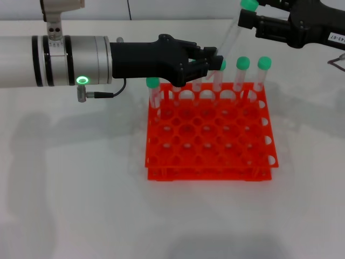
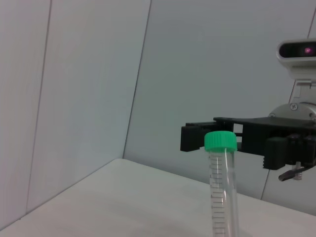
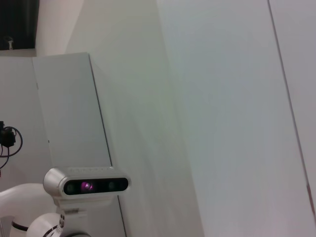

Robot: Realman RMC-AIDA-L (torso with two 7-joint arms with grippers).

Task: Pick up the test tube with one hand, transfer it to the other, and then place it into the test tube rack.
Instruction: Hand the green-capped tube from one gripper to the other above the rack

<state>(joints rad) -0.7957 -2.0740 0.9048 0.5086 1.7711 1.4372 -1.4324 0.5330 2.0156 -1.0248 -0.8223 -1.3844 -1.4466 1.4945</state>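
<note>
I have the left gripper (image 1: 213, 60) clamped low on the tube (image 1: 230, 33) above the rack's (image 1: 210, 135) back row — right gripper (image 1: 249, 22) is open by its cap, mid-handover; whether it's released I can't tell.

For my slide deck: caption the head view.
Above the orange-red plastic rack, the left black tool holds a slender clear green-capped test tube tilted toward the labelled right black tool.

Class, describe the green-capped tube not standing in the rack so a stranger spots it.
Find the bright orange-red plastic rack on the white table. Above its back row, the black unlabelled left gripper holds a slender clear green-capped tube. Unlike the upright neighbours in the holes, it tilts in mid-air towards the labelled right gripper.
</note>
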